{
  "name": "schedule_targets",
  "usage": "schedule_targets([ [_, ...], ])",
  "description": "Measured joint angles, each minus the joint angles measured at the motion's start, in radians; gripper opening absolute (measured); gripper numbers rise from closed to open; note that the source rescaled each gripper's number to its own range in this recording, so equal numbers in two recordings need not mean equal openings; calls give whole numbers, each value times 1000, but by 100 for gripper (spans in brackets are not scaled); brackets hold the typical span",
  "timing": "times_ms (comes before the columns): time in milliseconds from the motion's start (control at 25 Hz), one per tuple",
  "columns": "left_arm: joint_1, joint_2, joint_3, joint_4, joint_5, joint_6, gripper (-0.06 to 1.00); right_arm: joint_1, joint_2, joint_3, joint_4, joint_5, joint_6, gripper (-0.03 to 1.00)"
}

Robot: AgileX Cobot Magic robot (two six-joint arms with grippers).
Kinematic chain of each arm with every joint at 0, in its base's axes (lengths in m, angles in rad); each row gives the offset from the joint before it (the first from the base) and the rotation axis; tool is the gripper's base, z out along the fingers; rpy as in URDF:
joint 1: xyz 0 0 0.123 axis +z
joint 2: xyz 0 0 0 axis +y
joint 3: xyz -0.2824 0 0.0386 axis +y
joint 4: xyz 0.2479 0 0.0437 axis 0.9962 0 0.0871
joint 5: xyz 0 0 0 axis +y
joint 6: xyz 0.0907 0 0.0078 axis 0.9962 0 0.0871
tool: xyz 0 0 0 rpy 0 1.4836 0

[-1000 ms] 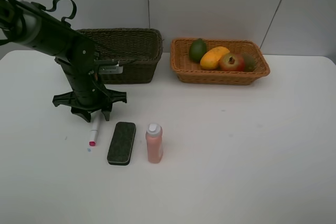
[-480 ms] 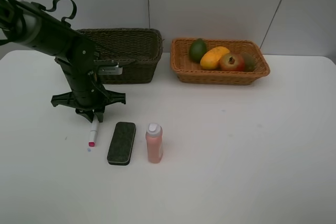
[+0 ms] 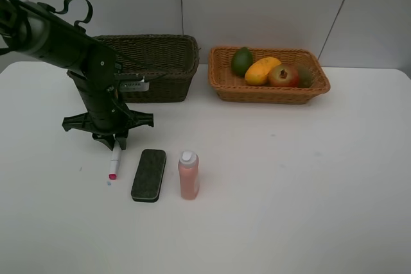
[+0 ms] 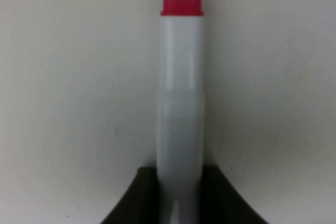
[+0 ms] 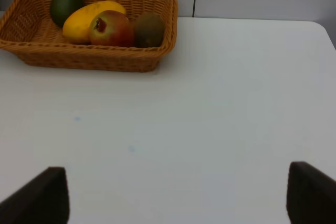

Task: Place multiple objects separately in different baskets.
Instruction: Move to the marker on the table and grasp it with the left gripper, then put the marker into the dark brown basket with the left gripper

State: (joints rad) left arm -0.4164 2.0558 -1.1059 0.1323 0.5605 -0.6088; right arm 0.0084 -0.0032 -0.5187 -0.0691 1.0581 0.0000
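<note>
Exterior high view: we look down on a white table [image 3: 289,190], taking the things from the near edge to the wall.
Eraser pad [image 3: 148,175]: nearest to us, it lies flat on the table, long side running away from us.
Pink bottle [image 3: 188,175]: it stands upright just beside the eraser pad, white cap on top.
Marker [image 3: 115,163]: white with a pink tip, it lies on the table on the other side of the eraser pad, tip toward us.
Left gripper [image 3: 116,143]: we see it pointing down, clamped on the marker's far end; the left wrist view shows dark fingers [image 4: 131,198] pressed against both sides of the barrel.
Right gripper [image 5: 178,198]: we find it only in its own wrist view, fingers wide apart over bare table and holding nothing.
Dark basket [image 3: 167,85]: green-brown wicker, behind the left arm; we cannot see inside.
Orange basket [image 3: 270,93]: well apart from the marker, it holds the avocado [image 3: 242,61], mango [image 3: 263,70], pomegranate [image 3: 283,76] and kiwi [image 3: 304,75].
</note>
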Motion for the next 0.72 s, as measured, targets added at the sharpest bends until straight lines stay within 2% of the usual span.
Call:
schedule_targets([
  [360,0,-49,0,-7,50,1,0,0,0,0,0,0,0,100],
  [720,0,-186,-54,-12,203,24,0,0,0,0,0,0,0,100],
])
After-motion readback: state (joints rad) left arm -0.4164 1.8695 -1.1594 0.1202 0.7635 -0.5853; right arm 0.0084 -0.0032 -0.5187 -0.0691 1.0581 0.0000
